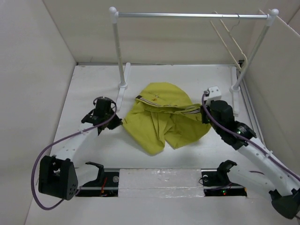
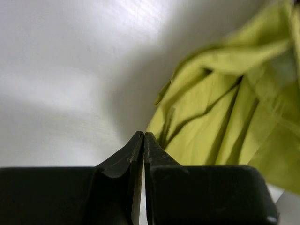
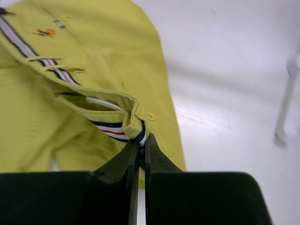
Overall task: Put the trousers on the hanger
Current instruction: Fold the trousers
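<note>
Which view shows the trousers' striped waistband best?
Right wrist view: the trousers waistband is close and sharp, pinched in the right hand. The top view shows it small; the left wrist shows only plain yellow cloth.

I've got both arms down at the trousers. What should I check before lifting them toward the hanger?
1. Hold of the right gripper: jaws shut on the waistband of the trousers. Ok.
2. Hold of the left gripper: jaws shut on the trousers' edge. Ok.
3. The hanger is ready: it hangs at the right end of the rail. Ok.
4. Trousers laid flat: crumpled, folded over themselves. Not ok.
5. Depth of the right bite: only the waistband's edge shows at the jaws. Cannot tell.
</note>
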Controlling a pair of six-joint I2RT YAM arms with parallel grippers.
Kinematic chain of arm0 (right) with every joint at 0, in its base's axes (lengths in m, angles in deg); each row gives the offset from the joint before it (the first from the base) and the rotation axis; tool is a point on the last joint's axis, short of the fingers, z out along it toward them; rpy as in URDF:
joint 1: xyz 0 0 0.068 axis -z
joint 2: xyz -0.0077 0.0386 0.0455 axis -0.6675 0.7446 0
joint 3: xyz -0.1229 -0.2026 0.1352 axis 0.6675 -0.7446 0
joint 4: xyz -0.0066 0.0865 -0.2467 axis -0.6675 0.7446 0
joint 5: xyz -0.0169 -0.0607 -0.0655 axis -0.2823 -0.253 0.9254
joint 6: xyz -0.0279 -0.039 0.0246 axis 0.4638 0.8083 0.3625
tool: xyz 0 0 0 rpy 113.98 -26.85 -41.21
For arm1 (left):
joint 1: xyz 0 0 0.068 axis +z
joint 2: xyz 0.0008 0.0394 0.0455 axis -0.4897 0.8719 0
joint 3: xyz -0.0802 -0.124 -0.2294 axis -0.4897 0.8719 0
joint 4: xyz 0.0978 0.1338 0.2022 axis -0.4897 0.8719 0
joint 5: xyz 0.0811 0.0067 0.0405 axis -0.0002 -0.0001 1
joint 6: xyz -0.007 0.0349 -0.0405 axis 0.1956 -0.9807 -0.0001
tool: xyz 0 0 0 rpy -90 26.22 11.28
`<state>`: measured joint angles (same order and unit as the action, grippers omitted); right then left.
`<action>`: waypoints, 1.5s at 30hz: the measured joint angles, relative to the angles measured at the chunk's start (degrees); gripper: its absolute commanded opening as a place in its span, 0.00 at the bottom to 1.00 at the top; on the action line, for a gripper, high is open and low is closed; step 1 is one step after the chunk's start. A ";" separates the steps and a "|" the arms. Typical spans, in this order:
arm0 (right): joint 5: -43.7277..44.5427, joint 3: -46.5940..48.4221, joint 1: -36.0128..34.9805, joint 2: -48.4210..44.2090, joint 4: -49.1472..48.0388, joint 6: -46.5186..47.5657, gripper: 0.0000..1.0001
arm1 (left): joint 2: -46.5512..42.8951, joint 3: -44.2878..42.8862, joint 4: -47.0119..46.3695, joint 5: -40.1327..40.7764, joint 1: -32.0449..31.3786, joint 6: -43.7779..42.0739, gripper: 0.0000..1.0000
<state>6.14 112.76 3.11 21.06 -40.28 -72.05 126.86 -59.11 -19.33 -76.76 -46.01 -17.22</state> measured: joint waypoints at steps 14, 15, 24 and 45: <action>-12.20 -10.64 39.26 -12.90 16.11 -1.29 0.00 | -5.53 -23.34 13.49 6.93 25.64 -10.43 0.00; -13.29 -9.51 40.22 -12.72 17.25 -0.76 0.00 | -5.40 -25.83 14.34 7.48 25.49 -10.49 0.00; -26.12 12.20 38.10 -15.91 23.61 3.65 0.02 | -5.97 -38.97 13.88 8.48 24.26 -11.50 0.16; -17.73 6.91 1.57 17.66 8.00 16.02 1.00 | -1.75 -5.11 10.67 -2.73 25.09 -10.60 0.79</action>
<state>-11.59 119.67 4.69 38.72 -32.28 -56.03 125.11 -64.22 -8.67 -79.49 -20.92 -27.82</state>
